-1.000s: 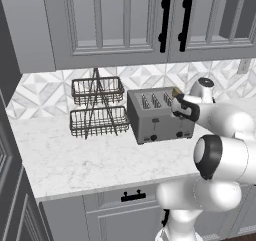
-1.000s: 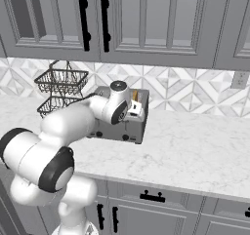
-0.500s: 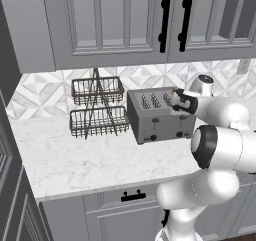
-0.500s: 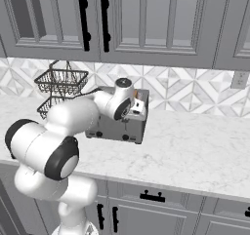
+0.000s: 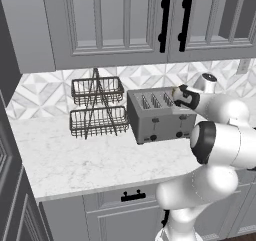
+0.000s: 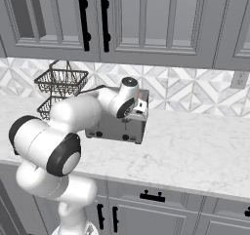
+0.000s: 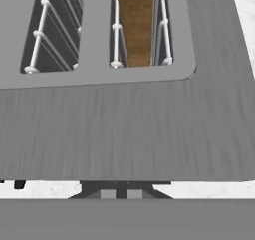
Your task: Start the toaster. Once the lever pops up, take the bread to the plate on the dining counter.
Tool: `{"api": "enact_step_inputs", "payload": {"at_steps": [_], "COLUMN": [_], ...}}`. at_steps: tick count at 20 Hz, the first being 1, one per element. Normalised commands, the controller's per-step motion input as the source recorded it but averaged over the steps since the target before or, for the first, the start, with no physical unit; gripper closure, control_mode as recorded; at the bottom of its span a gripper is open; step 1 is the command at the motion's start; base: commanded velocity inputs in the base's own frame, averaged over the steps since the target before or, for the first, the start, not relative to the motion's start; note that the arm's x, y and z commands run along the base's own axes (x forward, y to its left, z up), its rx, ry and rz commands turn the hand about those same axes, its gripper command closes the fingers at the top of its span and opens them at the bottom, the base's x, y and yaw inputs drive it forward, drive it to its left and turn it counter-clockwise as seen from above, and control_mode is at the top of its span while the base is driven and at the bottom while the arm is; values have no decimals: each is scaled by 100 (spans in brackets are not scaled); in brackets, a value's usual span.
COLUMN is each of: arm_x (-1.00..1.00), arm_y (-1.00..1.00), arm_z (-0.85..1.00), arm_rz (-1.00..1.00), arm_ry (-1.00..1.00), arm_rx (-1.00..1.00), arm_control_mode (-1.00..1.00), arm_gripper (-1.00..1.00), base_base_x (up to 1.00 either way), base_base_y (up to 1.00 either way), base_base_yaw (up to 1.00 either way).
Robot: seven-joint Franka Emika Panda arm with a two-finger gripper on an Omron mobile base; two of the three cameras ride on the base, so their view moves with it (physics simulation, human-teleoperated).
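Left base: toaster point(image 5: 160, 116) near table point(image 5: 75, 160) back edge, rack point(image 5: 97, 107) beside it; tool point(image 5: 179, 96) over toaster's right end.
Right base: tool point(image 6: 139, 107) closed, empty.
Hand: bread point(image 7: 135, 20) down in slot.

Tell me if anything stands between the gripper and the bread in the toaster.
Nothing visible does. The gripper hangs shut over the right end of the toaster, above its front edge. In the hand view the bread sits down in a slot just beyond, with bare toaster top between; only the slot's white wire guides flank it.
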Motion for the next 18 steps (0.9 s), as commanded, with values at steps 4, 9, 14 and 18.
{"api": "enact_step_inputs", "payload": {"at_steps": [4,9,14,18], "arm_x": [0,0,0,0], "arm_y": [15,19,22,26], "arm_z": [-49,-64,-67,-96], "arm_rz": [0,1,1,0], "arm_ry": [0,0,0,0], "arm_rx": [1,0,0,0], "arm_control_mode": [-100,-100,-100,-100], "arm_gripper": [100,100,100,100], "base_base_x": [0,0,0,0], "base_base_y": [0,0,0,0], "base_base_yaw": [0,0,0,0]}}
